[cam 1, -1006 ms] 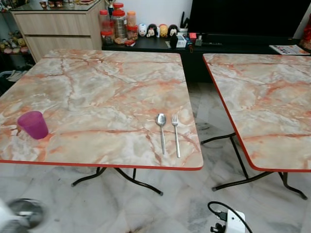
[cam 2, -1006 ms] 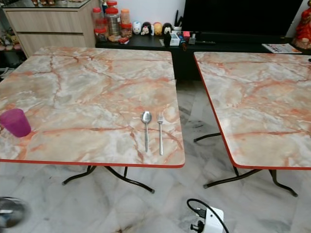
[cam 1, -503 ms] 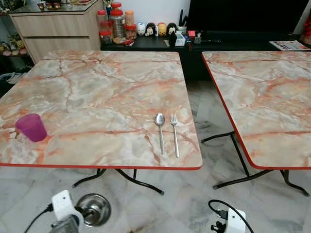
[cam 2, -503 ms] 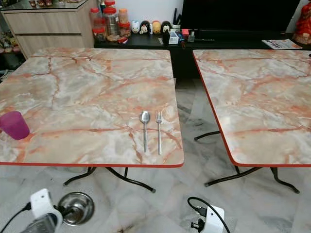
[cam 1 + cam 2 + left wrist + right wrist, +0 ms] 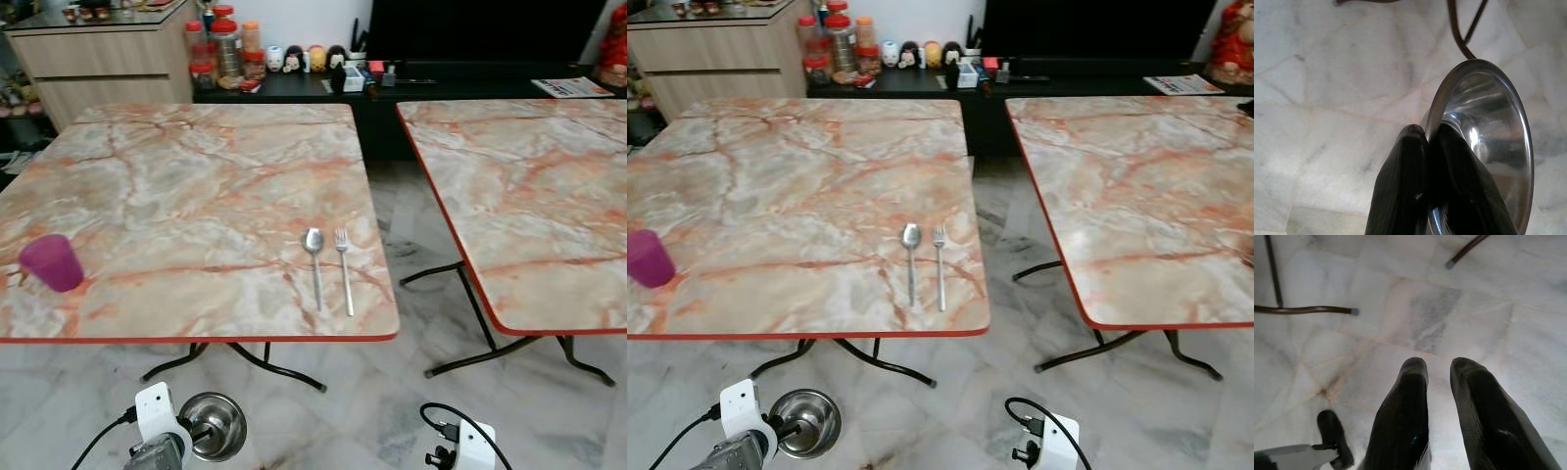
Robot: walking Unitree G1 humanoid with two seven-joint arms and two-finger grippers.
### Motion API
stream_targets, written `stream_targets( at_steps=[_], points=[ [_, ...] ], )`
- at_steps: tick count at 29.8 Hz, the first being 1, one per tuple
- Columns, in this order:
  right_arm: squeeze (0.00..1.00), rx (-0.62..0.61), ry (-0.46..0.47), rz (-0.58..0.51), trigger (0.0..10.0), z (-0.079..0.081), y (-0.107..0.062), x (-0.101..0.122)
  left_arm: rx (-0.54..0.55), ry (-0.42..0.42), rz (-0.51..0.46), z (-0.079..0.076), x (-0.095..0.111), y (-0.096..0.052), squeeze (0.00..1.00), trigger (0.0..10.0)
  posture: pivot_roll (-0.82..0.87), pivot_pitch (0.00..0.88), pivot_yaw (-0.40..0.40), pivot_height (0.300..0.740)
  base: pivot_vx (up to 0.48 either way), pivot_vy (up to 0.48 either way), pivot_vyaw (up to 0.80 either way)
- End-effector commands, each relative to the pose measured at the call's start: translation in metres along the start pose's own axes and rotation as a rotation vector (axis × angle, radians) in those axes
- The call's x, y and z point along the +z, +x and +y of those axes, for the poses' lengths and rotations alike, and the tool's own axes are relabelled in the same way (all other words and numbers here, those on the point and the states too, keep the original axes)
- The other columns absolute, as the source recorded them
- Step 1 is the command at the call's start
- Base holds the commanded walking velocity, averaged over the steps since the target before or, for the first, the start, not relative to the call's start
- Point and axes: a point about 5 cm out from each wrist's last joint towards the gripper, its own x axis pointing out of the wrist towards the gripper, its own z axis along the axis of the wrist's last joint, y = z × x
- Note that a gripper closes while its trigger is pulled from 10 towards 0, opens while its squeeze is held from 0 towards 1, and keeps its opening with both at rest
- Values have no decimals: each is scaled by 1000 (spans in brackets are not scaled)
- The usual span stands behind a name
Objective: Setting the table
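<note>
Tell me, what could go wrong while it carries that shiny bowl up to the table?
The left end effector pinches only the rim of the steel bowl, so it could slip or tilt out. The bowl hangs below the table's red edge and might knock it on the way up. Set down carelessly, it could scatter the spoon and fork.

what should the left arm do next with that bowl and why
Probably lift the bowl up over the table edge. The left gripper pinches its rim well above the floor, below the tabletop, and the spoon and fork already lie there with bare space beside them.
</note>
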Motion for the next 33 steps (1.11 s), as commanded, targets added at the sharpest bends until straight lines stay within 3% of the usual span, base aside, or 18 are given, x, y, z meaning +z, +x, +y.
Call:
stream_targets(
  at_steps=[1, 15, 16, 33],
  points=[
    [0, -25, -17, -10, 10000, -7, 0, 2, -1, 5, 6, -4, -2, 0, 0, 10000, -18, 0, -3, 740, 0, -409, 425],
    [0, -72, -40, 8, 10000, -14, -2, -2, 27, 6, 20, 2, -8, -1, 0, 10000, -28, 0, -8, 740, 0, -395, 292],
    [0, -75, -2, 9, 10000, -15, -2, -3, 23, 12, 22, 2, -9, -1, 0, 10000, -31, 0, -9, 740, 0, -390, 0],
    [0, -83, -10, 4, 10000, -21, -3, -2, 14, 23, 28, 0, -12, -2, 0, 10000, -45, 0, -20, 740, 0, -391, 0]
  ],
)
